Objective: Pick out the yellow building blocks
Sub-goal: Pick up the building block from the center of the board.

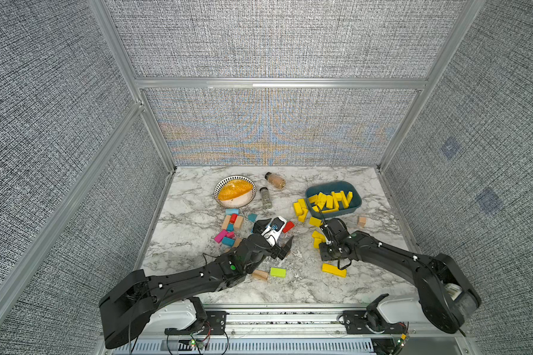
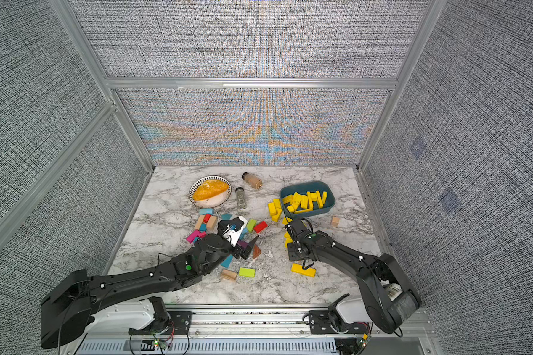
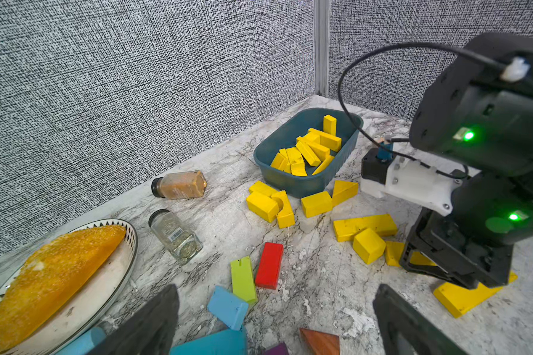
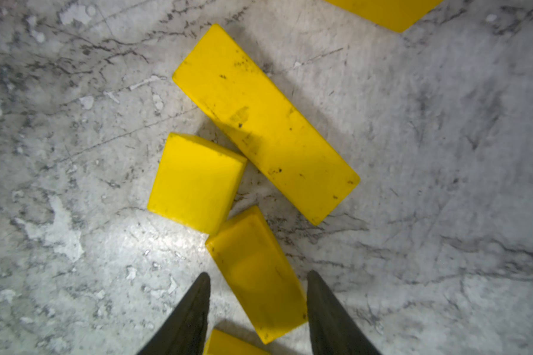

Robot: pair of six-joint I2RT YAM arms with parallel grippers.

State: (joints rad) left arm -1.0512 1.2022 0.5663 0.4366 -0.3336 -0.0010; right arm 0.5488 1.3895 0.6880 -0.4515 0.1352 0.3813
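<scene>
Right gripper (image 4: 258,302) is held half-spread, fingers straddling a yellow bar (image 4: 256,273) lying flat, ungripped; left gripper (image 3: 276,319) is spread wide. White-grey veined marble tabletop (image 1: 197,289) is enclosed by grey woven panels (image 1: 271,40). Glossy, scuffed yellow building blocks (image 1: 331,199) fill a teal tub (image 1: 351,206); others are scattered beside it.

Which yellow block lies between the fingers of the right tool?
The small yellow bar, lying flat between the open fingers of the right tool. The cube-like block and the long bar lie beyond the tips.
</scene>
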